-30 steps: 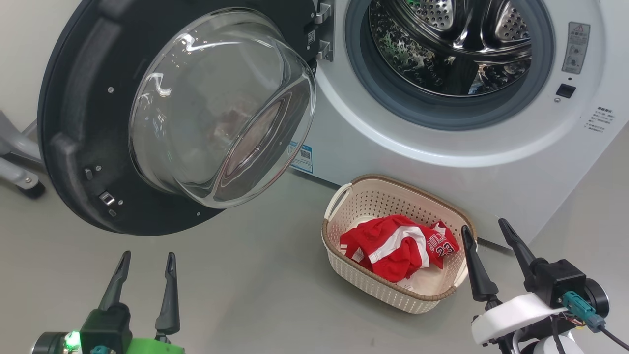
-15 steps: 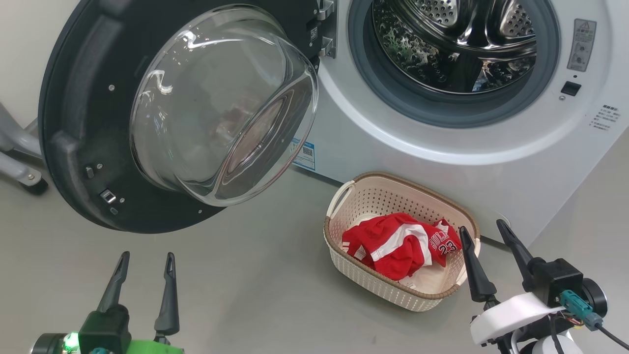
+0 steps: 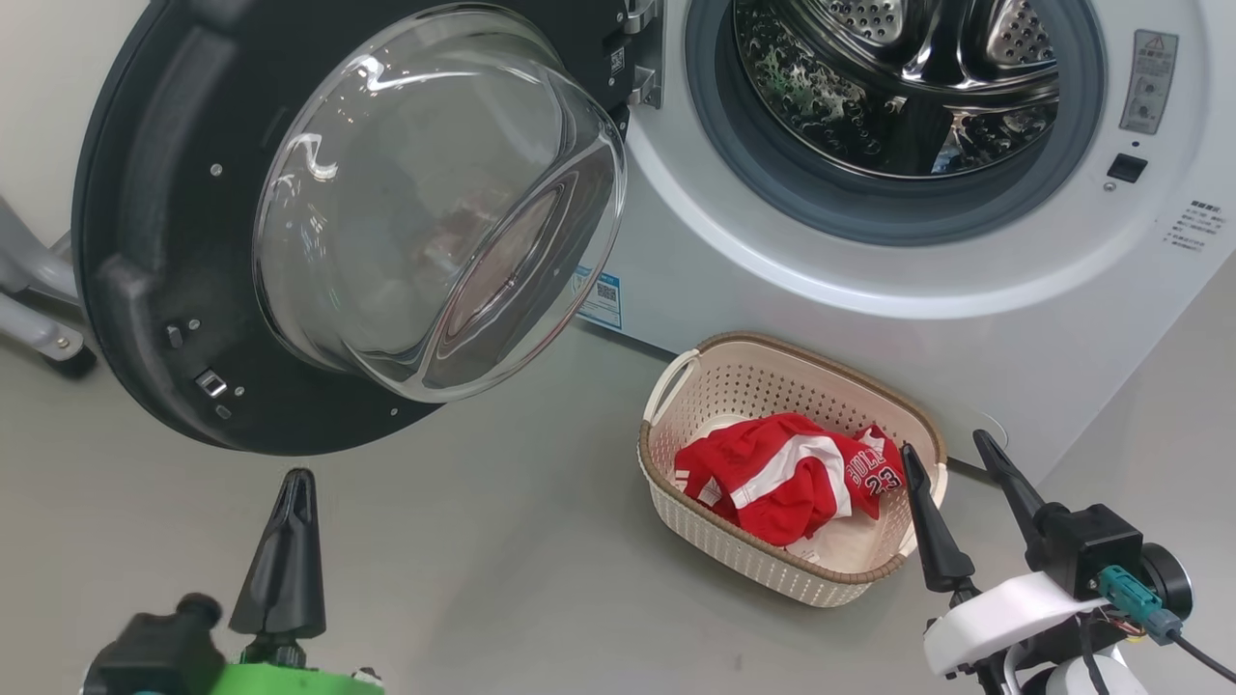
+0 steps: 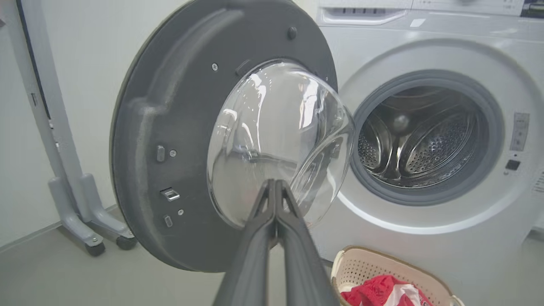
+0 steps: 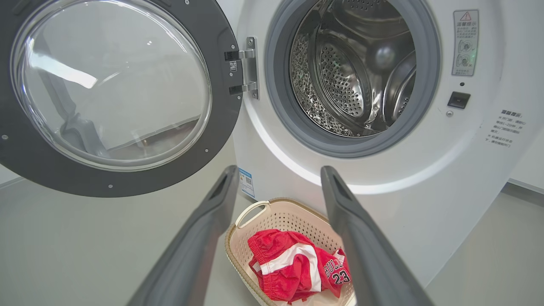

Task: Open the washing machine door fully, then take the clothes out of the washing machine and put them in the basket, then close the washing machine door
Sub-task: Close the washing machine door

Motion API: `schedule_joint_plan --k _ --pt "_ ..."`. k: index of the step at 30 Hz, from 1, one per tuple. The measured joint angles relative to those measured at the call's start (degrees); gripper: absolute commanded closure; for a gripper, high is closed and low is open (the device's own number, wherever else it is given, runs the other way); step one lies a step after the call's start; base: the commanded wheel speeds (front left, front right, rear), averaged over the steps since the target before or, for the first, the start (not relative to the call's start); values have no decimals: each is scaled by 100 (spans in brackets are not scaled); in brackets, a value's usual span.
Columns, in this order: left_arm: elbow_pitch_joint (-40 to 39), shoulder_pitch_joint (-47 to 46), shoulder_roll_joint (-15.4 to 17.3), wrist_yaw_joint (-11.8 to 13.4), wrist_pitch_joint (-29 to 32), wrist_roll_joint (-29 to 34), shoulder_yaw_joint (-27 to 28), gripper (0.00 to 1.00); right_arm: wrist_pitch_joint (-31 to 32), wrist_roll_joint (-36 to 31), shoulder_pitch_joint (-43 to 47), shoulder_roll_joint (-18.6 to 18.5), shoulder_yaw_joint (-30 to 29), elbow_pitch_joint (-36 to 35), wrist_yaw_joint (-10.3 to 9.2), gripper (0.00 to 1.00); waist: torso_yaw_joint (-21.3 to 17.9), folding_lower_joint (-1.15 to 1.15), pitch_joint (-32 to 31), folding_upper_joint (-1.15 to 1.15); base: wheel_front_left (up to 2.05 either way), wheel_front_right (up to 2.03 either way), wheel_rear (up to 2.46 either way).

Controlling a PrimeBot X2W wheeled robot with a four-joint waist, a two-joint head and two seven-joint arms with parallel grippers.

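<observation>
The white washing machine (image 3: pixel 869 290) stands with its round black washing machine door (image 3: pixel 145 241) swung wide open to the left, glass bowl bulging toward me. The steel drum (image 3: pixel 898 87) looks bare inside. Red clothes (image 3: pixel 782 473) with white stripes and the number 23 lie in the cream basket (image 3: pixel 753 560) on the floor below the opening. My left gripper (image 3: pixel 297 478) is shut with nothing in it, low at the left, below the door (image 4: pixel 170 127). My right gripper (image 3: pixel 941 449) is open just right of the basket (image 5: pixel 272 212).
A grey wheeled stand (image 3: pixel 39 338) sits behind the door at the far left, also seen as the stand (image 4: pixel 80 204) against the wall. Grey floor (image 3: pixel 502 560) spreads between my grippers. A blue label (image 3: pixel 603 299) marks the machine's front.
My left gripper has closed its fingers together. The right gripper stays open and still. The camera has drifted slightly.
</observation>
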Motion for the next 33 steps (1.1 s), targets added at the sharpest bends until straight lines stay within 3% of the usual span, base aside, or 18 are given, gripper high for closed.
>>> schedule_joint_plan --k 4,9,17,22,28,33 --pt "-314 -1 -142 -388 -73 -1100 51 100 35 -12 -24 -18 4 -2 0 0 8 0 25 0 0 0 0" --pt "-716 -3 -189 -892 -131 -2966 337 100 58 -16 -66 -41 7 -9 1 0 21 0 58 0 0 0 0" --pt "-1078 -5 -200 -923 -248 -5288 881 100 83 -18 -93 -55 -1 -94 -5 0 40 0 133 0 0 0 0" --pt "-1163 -42 -202 -924 -249 -6625 1626 100 125 -44 -93 -88 -38 -172 -24 0 48 0 252 0 0 0 0" --pt "-730 -237 -183 -925 -247 -7253 2565 100 126 -52 -92 -157 -129 -252 -76 0 59 0 404 0 0 0 0" --pt "-103 -488 309 -922 -74 -7721 3222 100 133 -55 -93 -189 -144 -335 -81 0 48 0 508 0 0 0 0"
